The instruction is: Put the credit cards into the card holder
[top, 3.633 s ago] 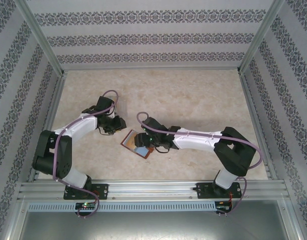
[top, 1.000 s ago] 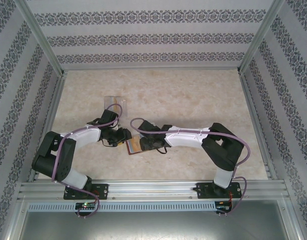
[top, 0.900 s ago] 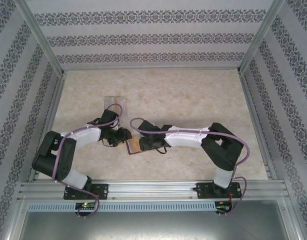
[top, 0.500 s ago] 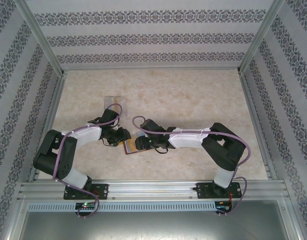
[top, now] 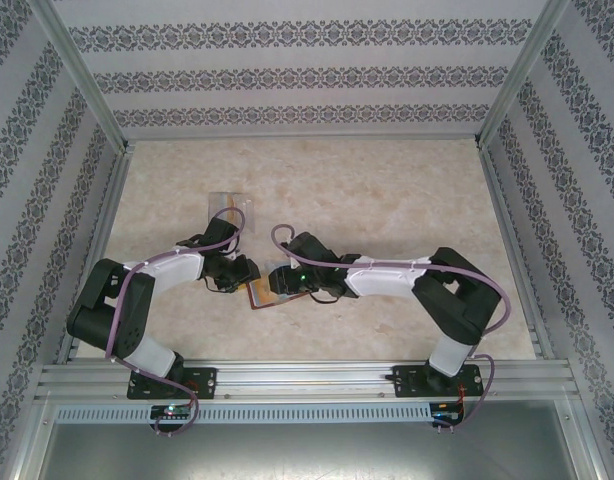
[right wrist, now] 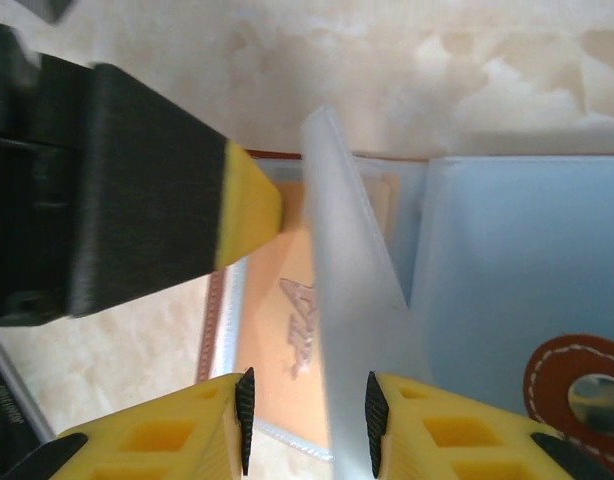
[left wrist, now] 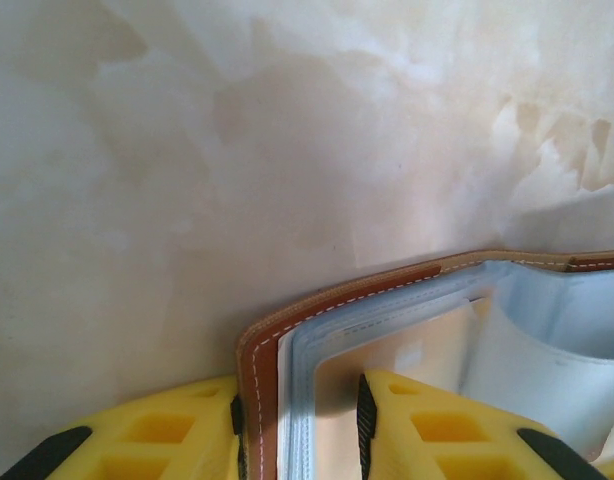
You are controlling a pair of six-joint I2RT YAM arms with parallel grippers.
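The reddish-brown card holder (top: pixel 259 297) lies open on the table between both grippers. My left gripper (left wrist: pixel 299 400) stands part open astride its left edge: one pad bears on the stitched leather (left wrist: pixel 259 350), the other on the orange-tan card (left wrist: pixel 407 345) in the bluish pockets. My right gripper (right wrist: pixel 309 400) stands open astride a pale pocket leaf (right wrist: pixel 332 280) that leans near its right pad; the orange-tan card (right wrist: pixel 277 310) shows beside it. The snap tab (right wrist: pixel 577 385) sits at lower right. A pale silvery card (top: pixel 229 204) lies flat on the table beyond my left gripper (top: pixel 245 278).
The left gripper's black finger with its yellow tip (right wrist: pixel 252 205) crosses the right wrist view at upper left, touching the holder's edge. Patterned walls and metal rails (top: pixel 97 230) enclose the marbled table (top: pixel 387 190). Both arms crowd the near middle.
Both grippers' jaws have narrowed over the last second. The right gripper has shifted slightly towards the holder's left flap. The holder and the silvery card stay in place.
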